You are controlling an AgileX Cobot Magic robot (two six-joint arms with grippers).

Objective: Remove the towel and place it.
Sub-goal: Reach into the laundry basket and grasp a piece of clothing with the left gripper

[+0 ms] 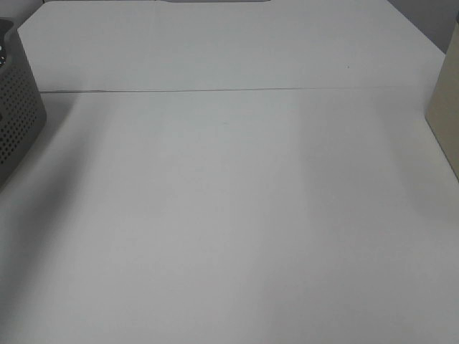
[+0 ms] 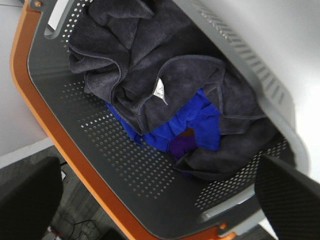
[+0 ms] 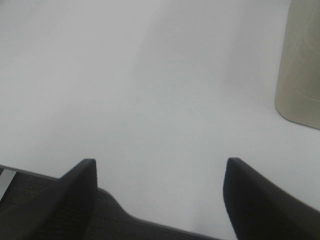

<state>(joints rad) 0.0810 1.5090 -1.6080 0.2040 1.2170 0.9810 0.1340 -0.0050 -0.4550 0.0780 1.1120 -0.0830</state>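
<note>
The towel (image 2: 150, 65) lies crumpled in the grey perforated basket (image 2: 65, 115), dark and plush, with a small white tag showing. It partly covers a bright blue cloth (image 2: 200, 122). In the left wrist view my left gripper (image 2: 155, 160) hangs above the basket and towel, open, touching nothing. My right gripper (image 3: 160, 162) is open over bare white table near its front edge, holding nothing. The exterior high view shows neither gripper, only a corner of the basket (image 1: 18, 115) at the far left; the towel is not clear there.
The basket has an orange rim (image 2: 30, 100). A beige container (image 1: 446, 107) stands at the table's right edge, seen also as the beige container (image 3: 300, 60) beside my right gripper. A seam crosses the white table (image 1: 229, 215).
</note>
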